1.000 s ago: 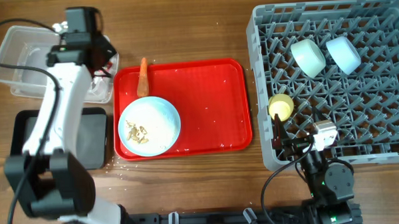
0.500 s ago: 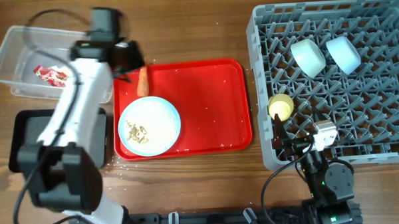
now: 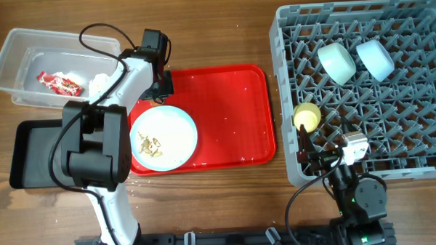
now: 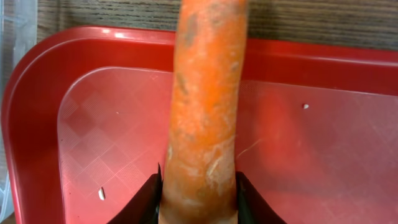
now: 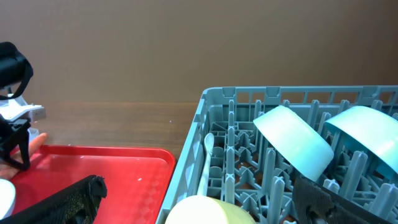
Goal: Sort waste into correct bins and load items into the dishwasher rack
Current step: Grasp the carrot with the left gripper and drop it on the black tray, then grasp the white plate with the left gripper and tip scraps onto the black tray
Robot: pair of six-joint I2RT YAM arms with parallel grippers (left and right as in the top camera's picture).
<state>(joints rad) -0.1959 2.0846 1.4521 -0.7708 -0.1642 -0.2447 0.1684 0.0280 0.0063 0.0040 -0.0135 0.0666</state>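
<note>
At corner of red tray (image 4: pixel 93 155) | left tool (image 4: pixel 198 200) pinches carrot piece (image 4: pixel 208 93)

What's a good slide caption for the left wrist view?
Left gripper closed on the orange carrot piece near a corner of the red tray.

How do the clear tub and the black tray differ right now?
The clear tub is see-through with taller walls; the black tray is opaque and shallow. The tub holds the red-and-white wrapper and white tissue; the tray's visible part holds nothing. Both are rectangular, left of the red serving tray.
</note>
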